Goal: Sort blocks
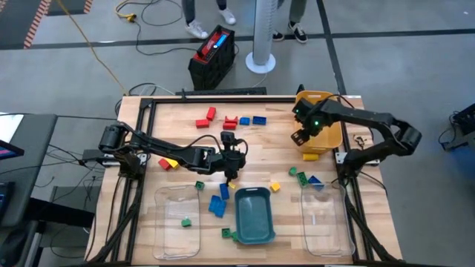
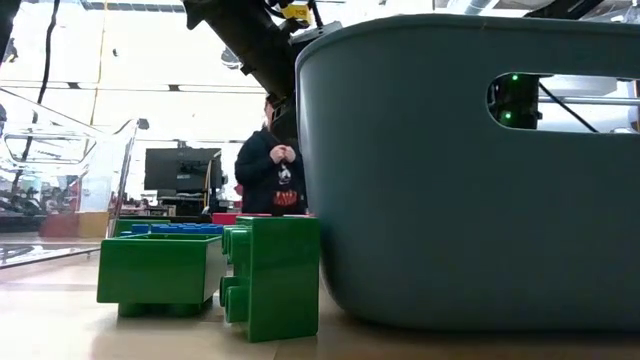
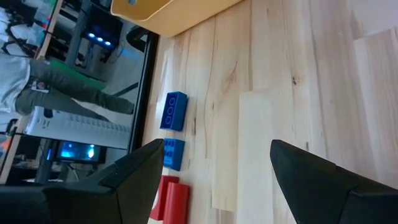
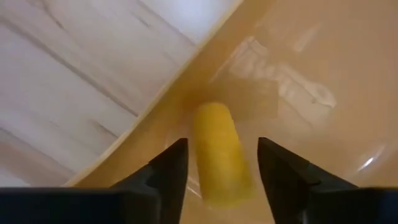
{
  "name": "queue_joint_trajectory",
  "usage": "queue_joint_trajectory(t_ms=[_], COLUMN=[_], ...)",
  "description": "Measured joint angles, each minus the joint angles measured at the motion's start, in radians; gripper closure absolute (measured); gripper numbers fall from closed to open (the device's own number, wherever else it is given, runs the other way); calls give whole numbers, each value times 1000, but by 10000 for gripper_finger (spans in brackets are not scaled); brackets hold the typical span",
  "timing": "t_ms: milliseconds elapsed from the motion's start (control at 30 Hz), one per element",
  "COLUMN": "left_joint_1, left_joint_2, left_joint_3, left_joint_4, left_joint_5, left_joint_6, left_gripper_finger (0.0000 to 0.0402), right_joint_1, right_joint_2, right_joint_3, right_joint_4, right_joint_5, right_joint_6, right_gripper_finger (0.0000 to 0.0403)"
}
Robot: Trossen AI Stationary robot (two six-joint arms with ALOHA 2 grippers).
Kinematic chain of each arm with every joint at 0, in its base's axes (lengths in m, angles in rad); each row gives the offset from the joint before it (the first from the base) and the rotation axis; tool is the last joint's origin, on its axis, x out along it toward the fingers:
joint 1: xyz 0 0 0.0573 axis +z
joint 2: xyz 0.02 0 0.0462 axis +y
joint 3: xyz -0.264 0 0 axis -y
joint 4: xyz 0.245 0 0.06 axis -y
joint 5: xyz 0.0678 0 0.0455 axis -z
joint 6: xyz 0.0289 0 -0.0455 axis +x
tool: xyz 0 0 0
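Nearest the low camera: two green blocks (image 2: 210,275) on the wood, touching side by side, just at 9 o'clock of the teal bin's (image 2: 470,180) wall, which fills most of that view.
My left gripper (image 1: 231,178): over the table's middle, just at 12 o'clock of the teal bin (image 1: 254,216). In my left wrist view the fingers (image 3: 134,180) stand wide apart with wood, a blue block and red blocks showing between them, holding nothing.
My right gripper (image 1: 301,136): at the yellow bin (image 1: 326,122), toward 2 o'clock on the table. In my right wrist view the fingers (image 4: 168,171) are spread, with a yellow block (image 4: 219,155) in the gap, lying inside the bin near its rim; I cannot tell whether the pads touch it.
Blocks at 12 o'clock: red blocks (image 1: 205,117) and two blue blocks (image 1: 252,120) in a loose row near the far edge; my left wrist view shows the blue pair (image 3: 173,112) close together.
Blocks at the centre: blue blocks (image 1: 218,204) just at 9 o'clock of the teal bin, a small yellow one (image 1: 274,187) at its 1 o'clock.
Blocks toward 4 o'clock: green and blue blocks (image 1: 308,179) clustered at the far end of the right clear bin (image 1: 324,221).
Left clear bin (image 1: 178,221): one green block (image 1: 186,221) inside.
Room behind: a person (image 2: 270,165) stands beyond the table.
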Motion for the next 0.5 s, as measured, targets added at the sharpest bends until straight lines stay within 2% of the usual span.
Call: queue_joint_trajectory(t_ms=[200, 500], left_joint_1=[0, 0], left_joint_2=[0, 0], left_joint_3=[0, 0], left_joint_4=[0, 0], left_joint_5=[0, 18], left_joint_6=[6, 21], left_gripper_finger=[111, 111], right_joint_1=[-1, 36], right_joint_2=[-15, -155], right_joint_3=[7, 114], right_joint_4=[5, -49], right_joint_5=[-1, 67], right_joint_6=[-5, -59], right_gripper_finger=[162, 159])
